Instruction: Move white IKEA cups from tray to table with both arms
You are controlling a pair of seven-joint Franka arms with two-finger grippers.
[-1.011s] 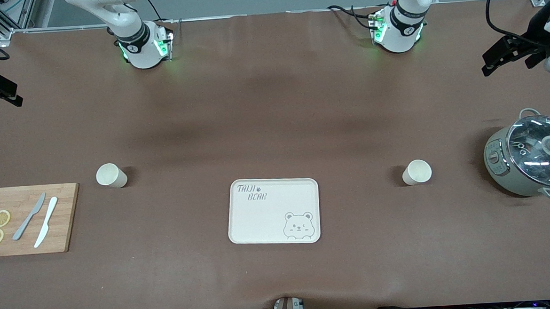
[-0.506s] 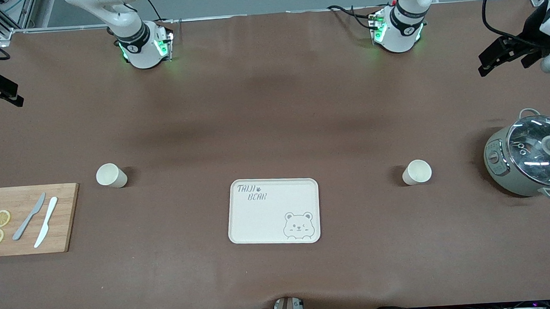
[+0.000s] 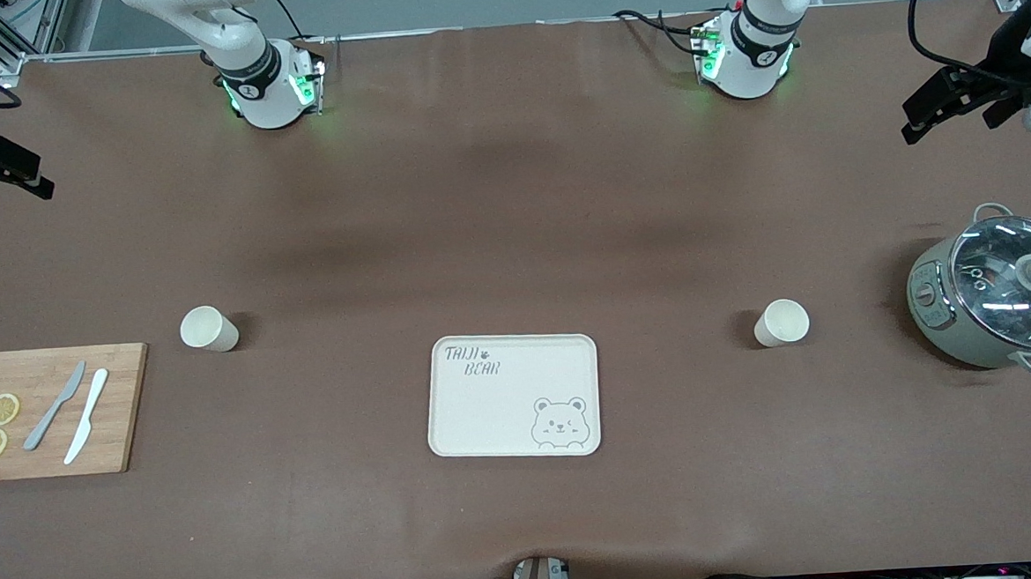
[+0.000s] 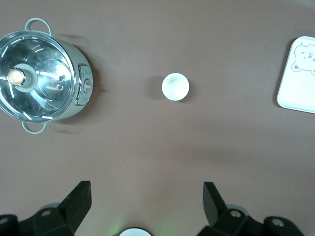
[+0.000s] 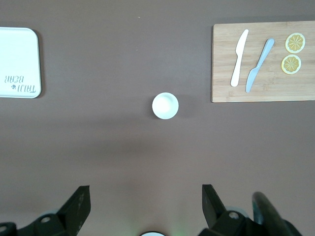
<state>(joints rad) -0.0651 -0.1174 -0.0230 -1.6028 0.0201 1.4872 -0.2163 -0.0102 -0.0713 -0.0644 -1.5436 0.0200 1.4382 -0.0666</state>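
With both white IKEA cups (image 3: 209,328) (image 3: 781,322) on the table (image 3: 513,237) at the tray's (image 3: 514,395) nine and three o'clock, left gripper (image 4: 146,202) and right gripper (image 5: 144,202) hang empty, fingers spread; nothing seems left to move.

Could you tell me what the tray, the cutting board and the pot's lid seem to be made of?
Tray: matte cream plastic or melamine, judging by its printed bear. Cutting board: wood or bamboo, with visible grain. Pot's lid: likely glass in a metal rim, see-through with bright reflections.
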